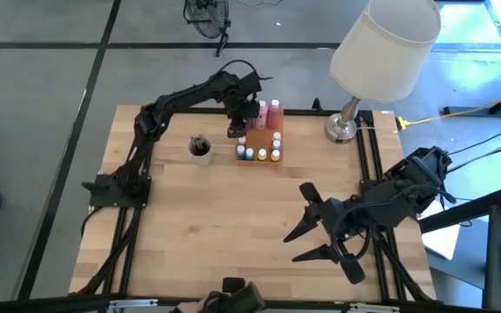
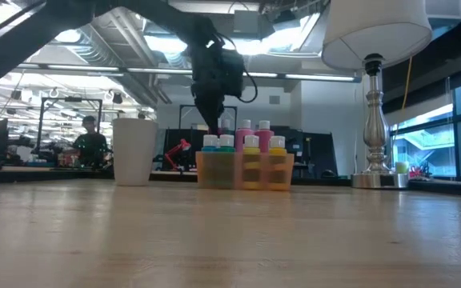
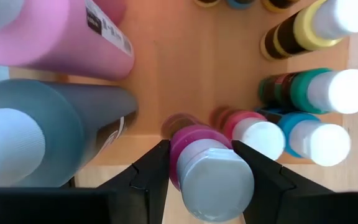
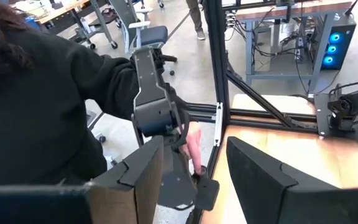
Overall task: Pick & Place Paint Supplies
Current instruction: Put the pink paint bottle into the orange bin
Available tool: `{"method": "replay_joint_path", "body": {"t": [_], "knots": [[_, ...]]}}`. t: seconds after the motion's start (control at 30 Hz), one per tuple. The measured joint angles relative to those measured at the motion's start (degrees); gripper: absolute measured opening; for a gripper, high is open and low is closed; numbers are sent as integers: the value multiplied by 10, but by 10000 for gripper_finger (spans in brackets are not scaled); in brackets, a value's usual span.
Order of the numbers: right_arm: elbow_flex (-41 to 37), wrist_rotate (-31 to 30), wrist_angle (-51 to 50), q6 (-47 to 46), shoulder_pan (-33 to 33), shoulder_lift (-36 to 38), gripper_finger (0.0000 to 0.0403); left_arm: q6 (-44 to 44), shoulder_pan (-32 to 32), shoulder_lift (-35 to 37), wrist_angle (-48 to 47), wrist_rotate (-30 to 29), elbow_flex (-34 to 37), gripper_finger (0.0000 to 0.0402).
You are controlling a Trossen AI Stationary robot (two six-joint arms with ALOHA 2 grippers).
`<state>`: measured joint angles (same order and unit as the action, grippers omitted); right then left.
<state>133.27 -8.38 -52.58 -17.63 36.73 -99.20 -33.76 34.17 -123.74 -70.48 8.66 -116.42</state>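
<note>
Across the middle of the high view the surface [image 1: 233, 209] lies bare, open from the left rail to the right hand [image 1: 316, 235], which waits lower right, released, holding nothing. Upper centre, near the far edge, stands the tray [image 1: 260, 143] of bottles [image 1: 274, 114] and pots [image 1: 276, 139]. The left hand [image 1: 236, 129] at its left edge is grasping a pink pot [image 3: 211, 169]. The cup [image 1: 201, 148] stands just left.

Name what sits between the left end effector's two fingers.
A pink paint pot with a white cap sits between the left end effector's fingers, seen in the left wrist view.
</note>
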Motion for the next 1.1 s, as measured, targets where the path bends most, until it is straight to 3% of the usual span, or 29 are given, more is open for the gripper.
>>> {"method": "replay_joint_path", "body": {"t": [0.57, 1.1], "knots": [[0, 0, -4, -1, 0, 0, 181, -30, -3, -5, 14, 0, 0, 146], [0, 0, -5, -24, -18, 0, 181, -283, -14, -5, -2, -2, 0, 146]]}}
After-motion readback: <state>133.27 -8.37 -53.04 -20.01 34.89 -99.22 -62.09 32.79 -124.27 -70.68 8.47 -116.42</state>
